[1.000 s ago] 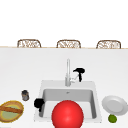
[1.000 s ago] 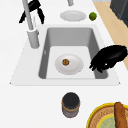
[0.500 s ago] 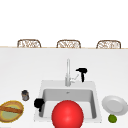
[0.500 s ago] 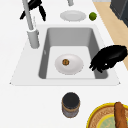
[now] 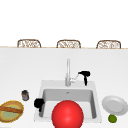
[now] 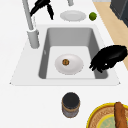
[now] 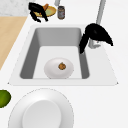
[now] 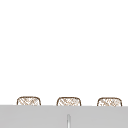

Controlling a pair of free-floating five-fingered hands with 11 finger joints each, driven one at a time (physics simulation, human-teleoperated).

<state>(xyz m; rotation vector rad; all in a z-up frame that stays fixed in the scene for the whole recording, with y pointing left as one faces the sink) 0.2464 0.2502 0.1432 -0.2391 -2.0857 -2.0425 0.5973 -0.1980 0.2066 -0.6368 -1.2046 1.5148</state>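
My right hand point(image 5: 84, 74), fingers relaxed and holding nothing, hovers at the faucet point(image 5: 68, 72) lever; left hand point(image 5: 39, 103), likewise loose, idles over the sink point(image 5: 97, 105) rim.

The sink point(image 5: 68, 100) is faced frontally from some distance; it is viewed closely from above along its length from left and right. The faucet point(image 8: 68, 121) tip is shared with the upper view.

A bowl point(image 6: 69, 64) lies in the sink point(image 6: 35, 75), faucet point(image 6: 30, 22) behind.
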